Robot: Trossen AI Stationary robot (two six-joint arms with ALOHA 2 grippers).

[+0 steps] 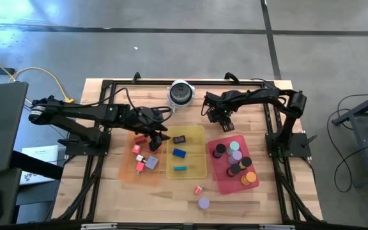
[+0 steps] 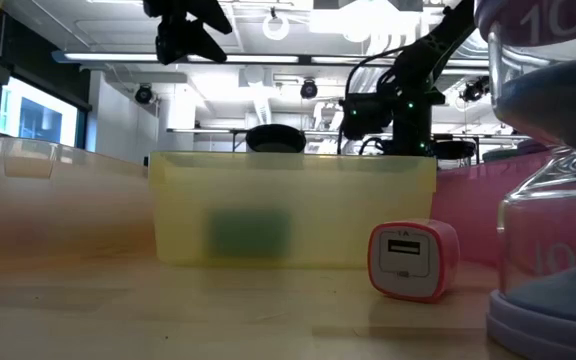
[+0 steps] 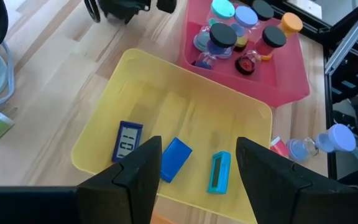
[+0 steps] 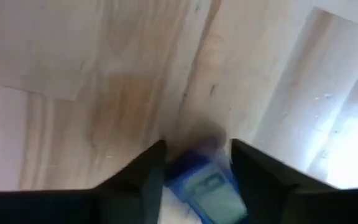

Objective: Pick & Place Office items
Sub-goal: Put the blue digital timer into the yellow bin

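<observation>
High view: the right gripper (image 1: 221, 121) sits just above centre, right of the middle, over bare wood between the round silver-and-black object (image 1: 181, 93) and the red tray (image 1: 234, 165). The left gripper (image 1: 153, 131) hangs at the upper left corner of the yellow tray (image 1: 186, 152), beside the orange tray (image 1: 139, 160). Two office items lie loose on the wood at lower centre: a small red piece (image 1: 198, 190) and a purple-capped sand timer.

Low view: the red piece (image 2: 413, 259) stands in the lower right foreground before the yellow tray's wall (image 2: 293, 205); the left gripper is a dark shape along the top edge, too dim to read, and the right one is hidden behind the trays.

Left wrist view: the left gripper's fingers (image 3: 143, 167) stand well apart with nothing between them, above the yellow tray holding blue and teal blocks (image 3: 176, 158).

Right wrist view: a small blue item (image 4: 207, 186) with a pale face lies between the right gripper's fingers (image 4: 149, 167), at bottom centre (whether they already pinch it I cannot tell).

The step in hand looks like a pick by the right arm. Next it likely needs a firm close, a lift, then a carry to the matching tray.
</observation>
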